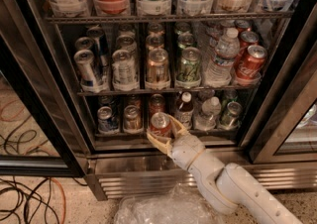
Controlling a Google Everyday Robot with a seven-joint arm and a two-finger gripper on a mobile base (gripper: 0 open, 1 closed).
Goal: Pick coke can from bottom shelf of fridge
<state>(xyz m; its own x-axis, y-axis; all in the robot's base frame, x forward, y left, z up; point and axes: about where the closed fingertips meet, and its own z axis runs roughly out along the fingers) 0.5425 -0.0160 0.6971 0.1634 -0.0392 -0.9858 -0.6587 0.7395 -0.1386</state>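
Listing the fridge (130, 184) contents, we find the coke can (160, 122) upright at the front edge of the bottom shelf (114, 134), in a middle lane. The gripper (161, 129) reaches in from the lower right. Its tan fingers (155, 143) flank the can, clasping it. A brownish can (132, 118) stands just left.

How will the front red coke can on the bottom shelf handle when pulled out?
The coke can, with the gripper at it, looks like smooth metal: probably stiff, slippery. Stocked upright in the fridge, likely full and heavyish. Could tip against the neighbouring can.
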